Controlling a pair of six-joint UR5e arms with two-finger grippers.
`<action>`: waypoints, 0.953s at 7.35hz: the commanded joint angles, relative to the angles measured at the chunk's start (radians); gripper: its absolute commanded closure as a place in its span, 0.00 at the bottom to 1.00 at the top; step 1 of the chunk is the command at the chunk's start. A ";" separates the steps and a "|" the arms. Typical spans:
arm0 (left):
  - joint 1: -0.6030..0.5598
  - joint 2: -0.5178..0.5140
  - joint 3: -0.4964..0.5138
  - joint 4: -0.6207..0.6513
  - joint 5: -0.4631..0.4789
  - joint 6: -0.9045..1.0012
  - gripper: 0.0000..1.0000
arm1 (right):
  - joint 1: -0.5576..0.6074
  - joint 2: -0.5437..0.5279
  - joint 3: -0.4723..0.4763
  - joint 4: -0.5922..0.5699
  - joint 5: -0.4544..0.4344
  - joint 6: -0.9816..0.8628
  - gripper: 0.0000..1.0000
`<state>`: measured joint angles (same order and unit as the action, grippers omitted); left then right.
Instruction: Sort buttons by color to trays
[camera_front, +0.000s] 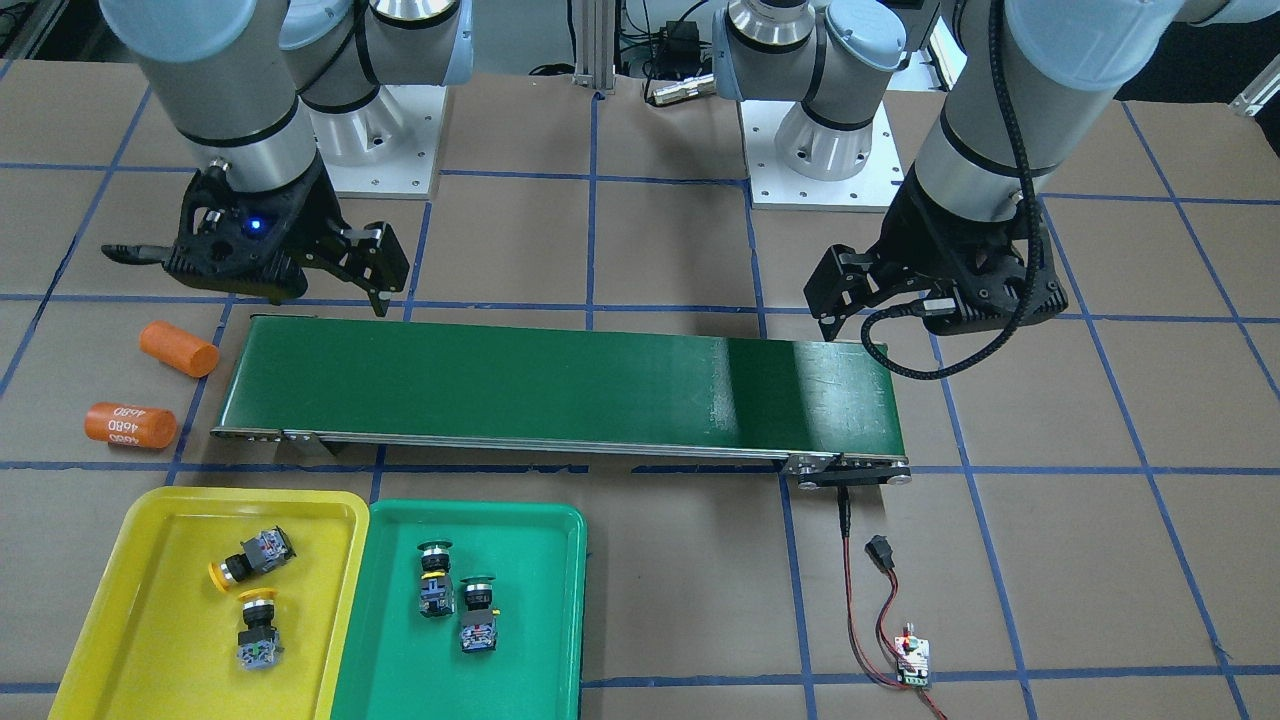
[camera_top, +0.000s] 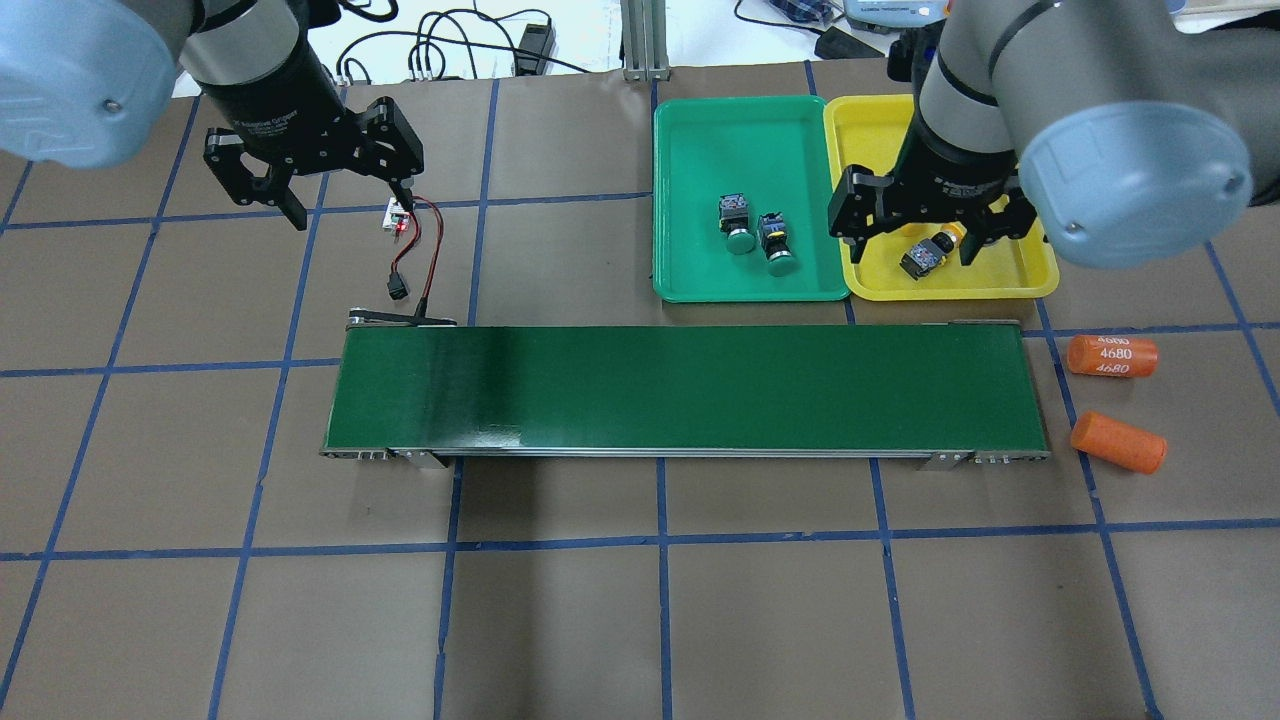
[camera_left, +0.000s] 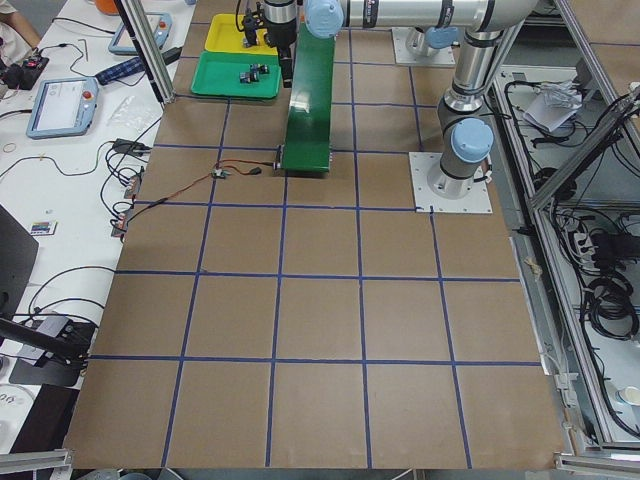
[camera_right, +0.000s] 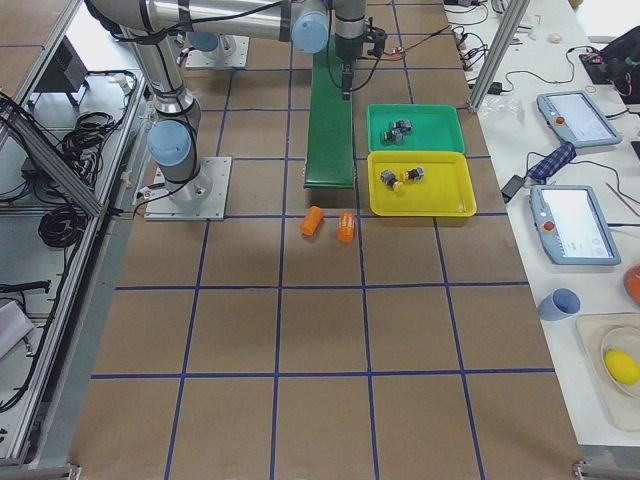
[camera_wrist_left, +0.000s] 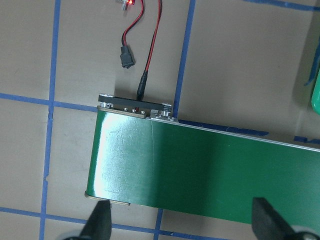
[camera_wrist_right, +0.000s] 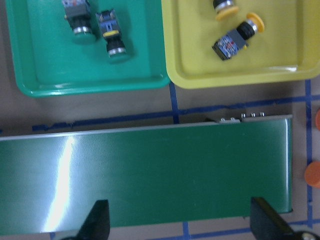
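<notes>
Nearest the front-facing camera: yellow tray (camera_front: 150, 640) and green tray (camera_front: 540, 600) sit side by side, rims touching.
- Yellow tray holds both yellow-capped buttons (camera_front: 250, 560), lying on their sides, close together.
- Green tray holds both green-capped buttons (camera_front: 436, 580), also side by side. One has a yellow band on its body, but the cap is green.

Conveyor belt (camera_front: 560, 385), beyond the trays: no button on it.

Past the belt: right gripper (camera_top: 925, 235) and left gripper (camera_top: 350, 205) hover above opposite belt ends. Both have their fingers spread wide with nothing between them.

Judgement: the sort looks complete, so the step in hand is check and withdraw.
- Confirm colour by cap, not by body band.
- Lift straight up with jaws apart before any sideways travel, so no finger sweeps a tray rim.
- Left arm: mind the red-and-black wire (camera_top: 425, 250) below it.

Writing: "4680", white, repeated around one orange cylinder (camera_front: 130, 425). The second cylinder (camera_front: 179, 348) shows none. Lettering on the left gripper body and the button labels is too small to read.
</notes>
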<state>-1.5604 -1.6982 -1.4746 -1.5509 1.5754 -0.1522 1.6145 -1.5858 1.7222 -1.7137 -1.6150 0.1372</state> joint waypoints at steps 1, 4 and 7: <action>-0.001 0.002 -0.004 0.000 0.000 -0.001 0.00 | -0.033 -0.095 0.063 0.110 -0.010 -0.074 0.00; -0.001 0.002 -0.007 0.000 0.002 -0.001 0.00 | -0.090 -0.095 0.010 0.123 0.023 -0.093 0.00; -0.003 0.000 -0.018 0.000 0.005 -0.003 0.00 | -0.077 -0.103 0.010 0.115 0.026 -0.082 0.00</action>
<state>-1.5621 -1.6977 -1.4806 -1.5509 1.5773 -0.1538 1.5357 -1.6879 1.7338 -1.5959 -1.5878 0.0527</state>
